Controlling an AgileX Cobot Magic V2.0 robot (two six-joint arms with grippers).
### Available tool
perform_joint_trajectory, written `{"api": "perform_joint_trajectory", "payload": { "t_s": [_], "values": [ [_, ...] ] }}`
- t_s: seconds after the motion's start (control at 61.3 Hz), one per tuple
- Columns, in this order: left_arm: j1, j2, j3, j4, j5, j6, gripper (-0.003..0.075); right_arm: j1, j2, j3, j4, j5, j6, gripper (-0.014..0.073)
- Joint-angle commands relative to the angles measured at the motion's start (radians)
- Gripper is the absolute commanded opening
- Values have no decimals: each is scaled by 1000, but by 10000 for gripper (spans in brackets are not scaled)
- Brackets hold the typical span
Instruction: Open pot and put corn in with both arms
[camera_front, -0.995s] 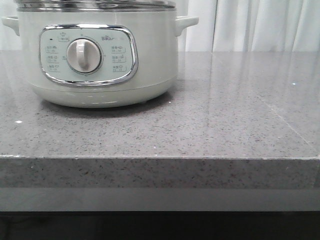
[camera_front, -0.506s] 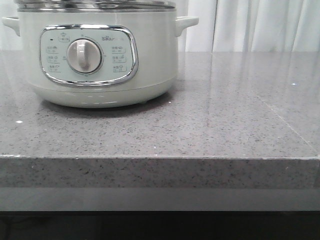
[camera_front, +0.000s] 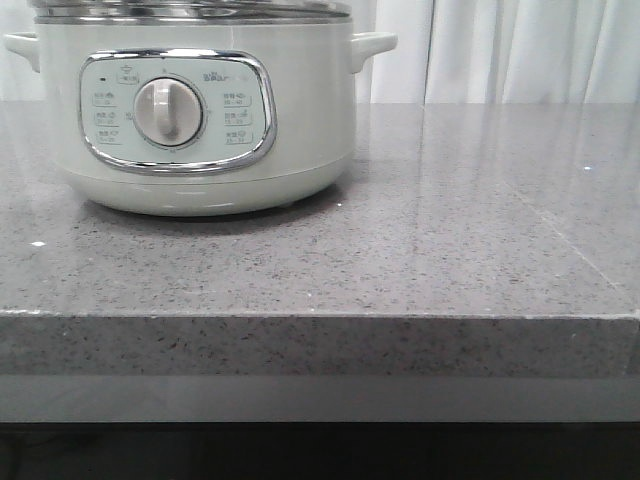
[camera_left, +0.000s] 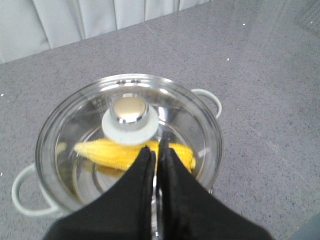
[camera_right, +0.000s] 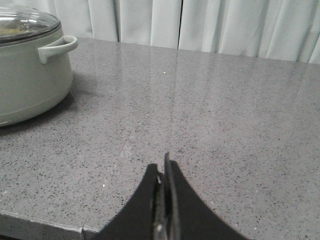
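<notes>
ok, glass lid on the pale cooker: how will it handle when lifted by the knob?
The steel-rimmed glass lid is probably rigid, breakable and fairly heavy. Its round chrome-topped knob looks smooth, so the closed left claw might slip. It could tilt if gripped off-centre.

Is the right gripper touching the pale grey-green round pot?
Apart. In the right wrist view the right gripper, fingers closed on nothing, sits over bare grey speckled countertop, with a wide stretch of counter between it and the pale grey-green round pot.
</notes>
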Motion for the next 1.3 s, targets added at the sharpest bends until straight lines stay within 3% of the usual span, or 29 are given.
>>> {"api": "perform_joint_trajectory", "payload": {
  "t_s": [0.0,0.245,0.587,0.783,1.288],
  "values": [
    [1,-120,120,-24,-164,2,-19,-5,12,-26,5,-83,-3,-60],
    [1,-496,513,-24,-375,2,-18,-5,12,-26,5,-83,-3,-60],
    [1,-969,841,-24,-396,2,-18,-5,12,-26,5,-83,-3,-60],
    [1,-1138,910,-18,-398,2,-18,-5,12,-26,5,-83,-3,-60],
    [1,-1152,941,-18,-390,2,-18,-5,12,-26,5,-83,-3,-60]
  ]
}}
